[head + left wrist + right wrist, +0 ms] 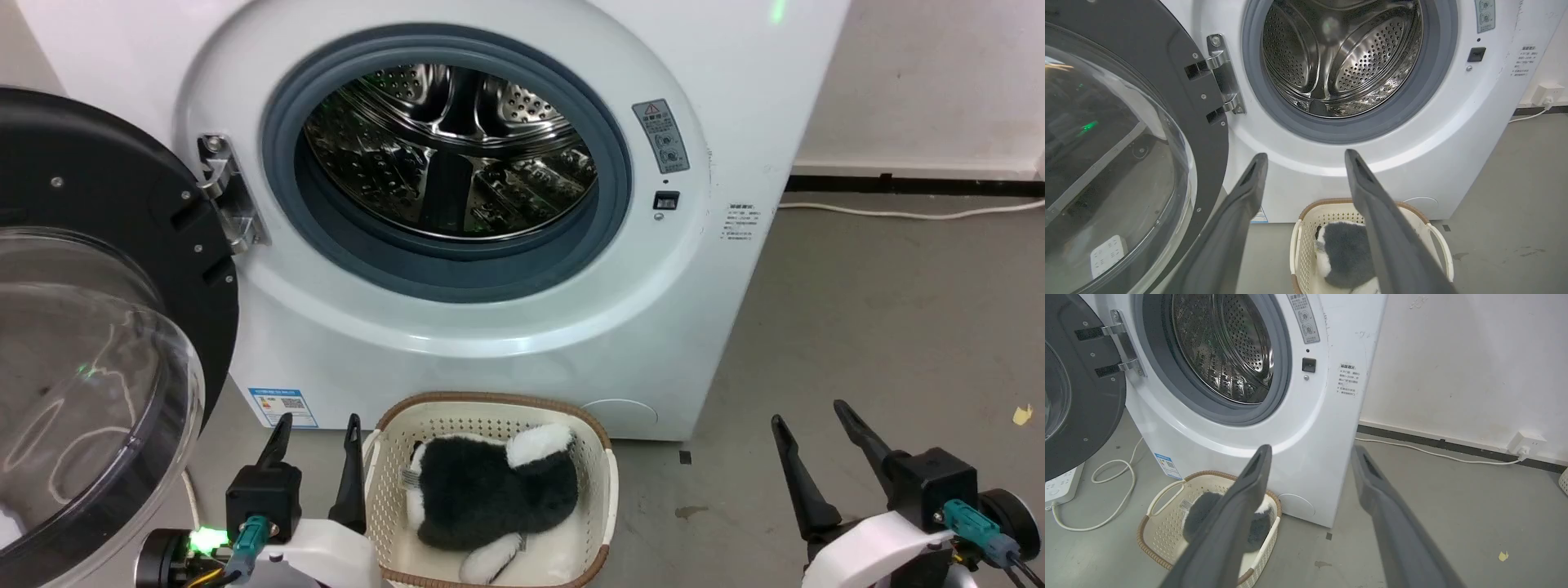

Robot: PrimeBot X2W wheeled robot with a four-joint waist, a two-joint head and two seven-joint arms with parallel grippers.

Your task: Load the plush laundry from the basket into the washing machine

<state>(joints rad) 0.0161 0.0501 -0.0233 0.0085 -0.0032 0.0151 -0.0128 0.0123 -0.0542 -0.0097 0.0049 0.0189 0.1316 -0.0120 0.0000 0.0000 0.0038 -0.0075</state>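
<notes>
Plush laundry (490, 486) in basket (600, 482); washing machine (490, 343) door open

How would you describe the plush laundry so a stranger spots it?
Find the white washing machine, door open. On the floor before it sits a cream basket. The plush laundry lies inside: furry, black with white patches.

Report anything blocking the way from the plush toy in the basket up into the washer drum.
Nothing visible does. The plush laundry lies uncovered in the basket, the door is swung wide to the left, and the drum looks empty. The open left pincer sits beside the basket's rim.
</notes>
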